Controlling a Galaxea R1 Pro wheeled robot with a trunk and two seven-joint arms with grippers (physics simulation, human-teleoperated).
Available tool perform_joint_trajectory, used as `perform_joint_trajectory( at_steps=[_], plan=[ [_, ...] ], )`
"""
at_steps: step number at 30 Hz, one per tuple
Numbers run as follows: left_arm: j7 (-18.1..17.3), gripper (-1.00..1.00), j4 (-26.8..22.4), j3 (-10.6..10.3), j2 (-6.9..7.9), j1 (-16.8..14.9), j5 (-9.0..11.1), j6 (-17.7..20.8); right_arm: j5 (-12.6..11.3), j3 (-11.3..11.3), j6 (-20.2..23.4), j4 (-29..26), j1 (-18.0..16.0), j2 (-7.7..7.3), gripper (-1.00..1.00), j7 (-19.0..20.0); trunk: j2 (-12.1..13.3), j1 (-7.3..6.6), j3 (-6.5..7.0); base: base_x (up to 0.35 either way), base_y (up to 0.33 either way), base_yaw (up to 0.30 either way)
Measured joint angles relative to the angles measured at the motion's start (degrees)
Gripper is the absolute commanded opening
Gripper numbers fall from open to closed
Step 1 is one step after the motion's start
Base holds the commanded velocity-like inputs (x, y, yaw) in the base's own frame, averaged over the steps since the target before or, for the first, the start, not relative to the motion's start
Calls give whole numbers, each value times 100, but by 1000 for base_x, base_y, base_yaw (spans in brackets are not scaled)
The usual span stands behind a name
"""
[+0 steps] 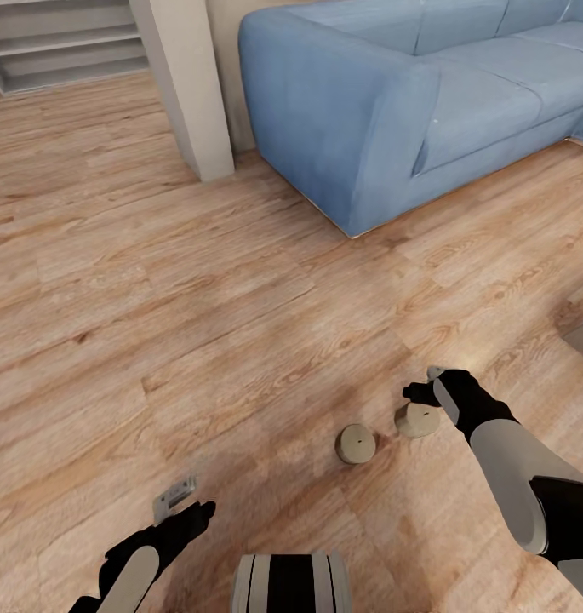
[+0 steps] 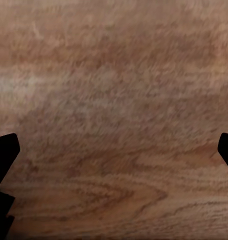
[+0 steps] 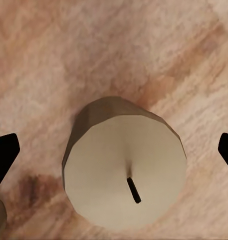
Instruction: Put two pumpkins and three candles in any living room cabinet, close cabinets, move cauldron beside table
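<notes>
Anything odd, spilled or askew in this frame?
Two short beige cylindrical candles stand upright on the wooden plank floor, an unusual spot. Nothing is tipped or spilled. The right gripper hovers open above the farther one.

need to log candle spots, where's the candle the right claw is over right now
It stands upright on the wood floor directly beneath the right claw: candle, lower right in the head view, with a second candle close to its left.
</notes>
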Motion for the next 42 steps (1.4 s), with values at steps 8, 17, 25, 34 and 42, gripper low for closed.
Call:
perform_joint_trajectory(
  at_steps=[8,17,25,34,42],
  plan=[
    [3,100,-346,22,44,142,4,98,1,-6,-8,9,-1,4,100,20,0,0,0,0,0,0],
    [1,100,-548,68,46,-23,-2,483,1,-9,-9,8,-1,5,100,26,-7,13,-111,0,0,0],
    [2,100,-561,64,46,-149,-3,520,1,-21,-9,8,-1,5,100,27,-7,13,-111,0,0,-5],
    [3,100,-563,39,46,-224,4,532,1,-14,-13,-22,0,5,100,21,-8,16,-132,0,0,-83],
    [10,100,-563,38,46,-228,-2,526,1,-37,-9,-315,7,5,100,25,-18,36,-310,0,0,-9]
  ],
)
